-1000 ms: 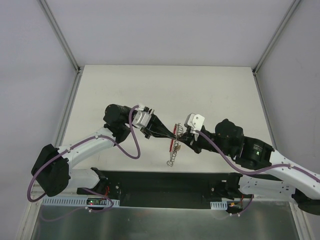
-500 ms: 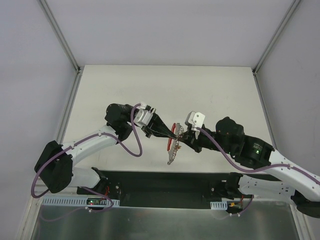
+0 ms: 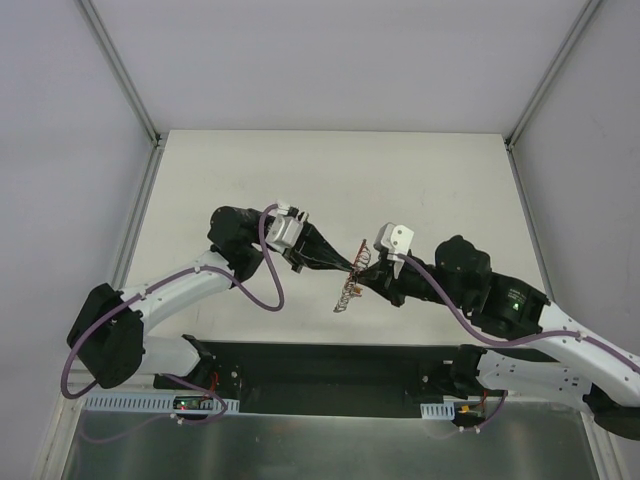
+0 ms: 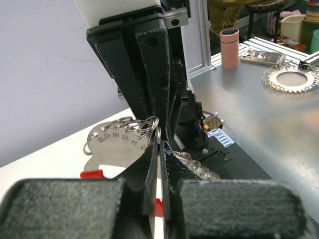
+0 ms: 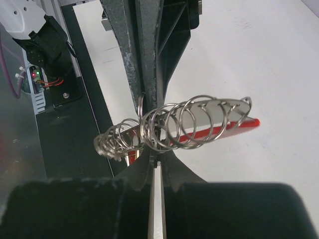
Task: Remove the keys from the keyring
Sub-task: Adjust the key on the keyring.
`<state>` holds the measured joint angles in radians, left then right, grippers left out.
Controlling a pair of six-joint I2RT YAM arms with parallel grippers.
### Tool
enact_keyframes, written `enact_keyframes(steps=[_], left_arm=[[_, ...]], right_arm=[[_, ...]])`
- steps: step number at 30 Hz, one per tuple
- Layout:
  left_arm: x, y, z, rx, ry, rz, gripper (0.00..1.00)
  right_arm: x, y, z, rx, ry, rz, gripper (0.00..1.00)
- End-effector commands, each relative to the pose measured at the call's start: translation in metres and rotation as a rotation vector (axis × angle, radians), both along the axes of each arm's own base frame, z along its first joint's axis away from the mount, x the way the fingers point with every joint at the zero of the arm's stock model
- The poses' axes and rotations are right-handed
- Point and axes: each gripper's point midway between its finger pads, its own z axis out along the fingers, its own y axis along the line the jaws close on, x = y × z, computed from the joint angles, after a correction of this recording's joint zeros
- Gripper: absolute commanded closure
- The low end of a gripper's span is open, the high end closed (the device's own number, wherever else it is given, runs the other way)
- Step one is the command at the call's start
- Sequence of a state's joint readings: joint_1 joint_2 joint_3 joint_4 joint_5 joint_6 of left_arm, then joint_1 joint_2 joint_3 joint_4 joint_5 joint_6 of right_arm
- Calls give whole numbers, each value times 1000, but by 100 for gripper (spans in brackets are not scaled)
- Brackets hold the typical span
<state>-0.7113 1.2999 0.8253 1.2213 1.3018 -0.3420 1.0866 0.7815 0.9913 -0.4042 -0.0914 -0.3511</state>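
Over the middle of the table, my left gripper [image 3: 350, 267] and right gripper [image 3: 364, 273] meet tip to tip. Both are shut on the keyring [image 3: 358, 262], a string of thin linked metal rings held off the table. In the left wrist view my left gripper [image 4: 158, 144] pinches a ring [image 4: 157, 133] beside the pale grey numbered tag [image 4: 117, 144] and red piece [image 4: 92, 174]. In the right wrist view my right gripper [image 5: 156, 157] clamps the rings [image 5: 169, 127] below the tag [image 5: 202, 117]. The rings [image 3: 345, 297] hang as a jagged bunch [image 5: 107, 144] under the grippers.
The black base plate [image 3: 330, 370] of both arms lies just below the hanging rings. The cream table [image 3: 330, 180] stretches away behind the grippers, framed by metal posts [image 3: 120, 70] and grey walls. The right arm's cable [image 3: 450, 315] loops near its wrist.
Both grippers have barely moved. The red piece has swung up and turned edge-on, and the bunch of rings hangs higher and closer to the fingertips.
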Motion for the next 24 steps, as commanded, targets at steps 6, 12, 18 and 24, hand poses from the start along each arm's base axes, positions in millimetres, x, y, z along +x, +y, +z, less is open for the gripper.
enact_keyframes(steps=[6,12,18,24], left_arm=[[22,2,28,-141,-122,222,100],[27,5,29,-163,-139,281,100],[37,7,28,-175,-140,359,100],[50,9,28,-180,-132,449,100]], right_arm=[[-5,7,5,41,30,30,99],[-3,12,4,41,38,31,99],[-3,12,5,50,44,33,99],[-4,11,2,50,56,28,99]])
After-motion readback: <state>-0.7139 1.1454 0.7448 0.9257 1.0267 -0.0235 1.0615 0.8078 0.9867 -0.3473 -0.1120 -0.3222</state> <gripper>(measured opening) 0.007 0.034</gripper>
